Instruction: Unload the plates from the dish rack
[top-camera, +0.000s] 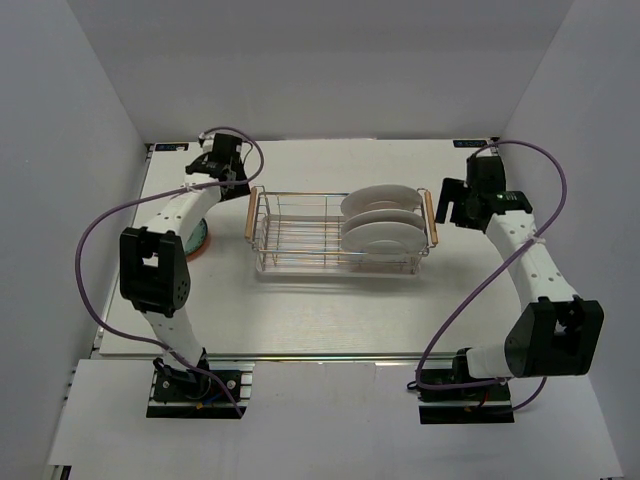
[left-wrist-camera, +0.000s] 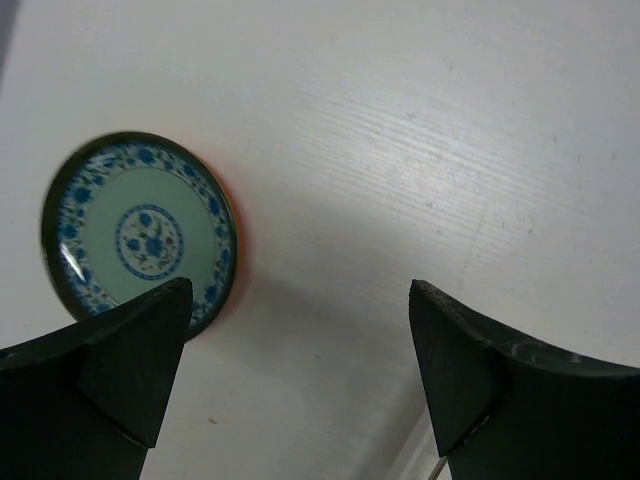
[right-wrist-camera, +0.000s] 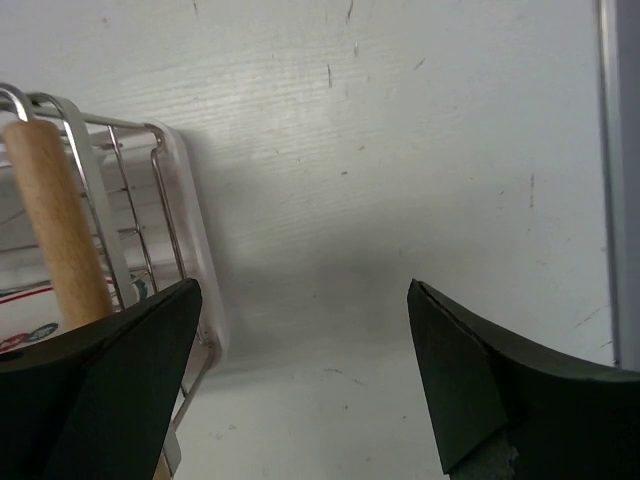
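Three white plates (top-camera: 380, 228) sit in the dish rack (top-camera: 290, 266), left gripper (left-wrist-camera: 299, 320) and right gripper (right-wrist-camera: 303, 320) spread empty, and the right one, beside the rack's wooden handle (right-wrist-camera: 55, 220), might snag it!

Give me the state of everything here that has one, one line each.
dish rack, left half bare, plates at its right end
white plates, three standing on edge in the rack
teal plate, flat on the table, an orange-red rim showing under it
left gripper, open, empty, above the table
right gripper, open, empty, beside the rack's wooden handle
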